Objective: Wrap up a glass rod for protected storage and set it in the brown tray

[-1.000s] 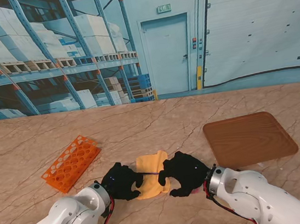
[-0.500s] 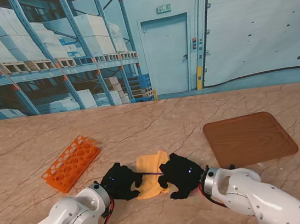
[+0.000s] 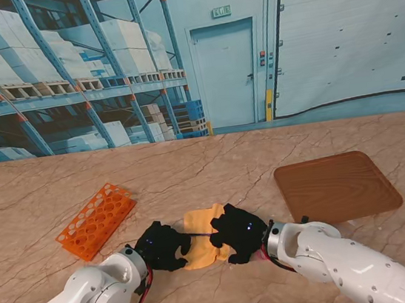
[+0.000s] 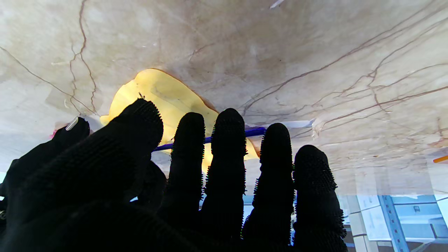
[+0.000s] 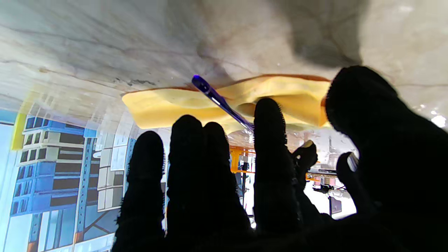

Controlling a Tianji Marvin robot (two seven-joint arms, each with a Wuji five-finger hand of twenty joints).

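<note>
Seen from the stand: wrapping under way, nothing in the tray yet. Best done by keeping the rod (image 3: 196,234) pinned flat across the yellow cloth (image 3: 202,235), folding the near edge over it, then rolling away evenly, both hands moving together so the rod neither slides out nor bends. Left hand (image 3: 162,245) on the cloth's left edge, right hand (image 3: 237,233) on its right edge, fingers curled down; closed on something or merely pressing, cannot tell from here. Brown tray (image 3: 336,187) well apart to the right, orange rack (image 3: 96,220) to the far left.

Left wrist: fingers (image 4: 226,140) spread and extended over the cloth (image 4: 164,94), not clamped; rod (image 4: 255,132) seen as a thin blue line running behind them across the cloth.

Right wrist: fingers (image 5: 267,140) likewise apart, gripping nothing visible. Rod (image 5: 218,100) slim, glossy, blue-tinted, rounded at its tip, lying on the rumpled cloth (image 5: 276,92), still uncovered.
</note>
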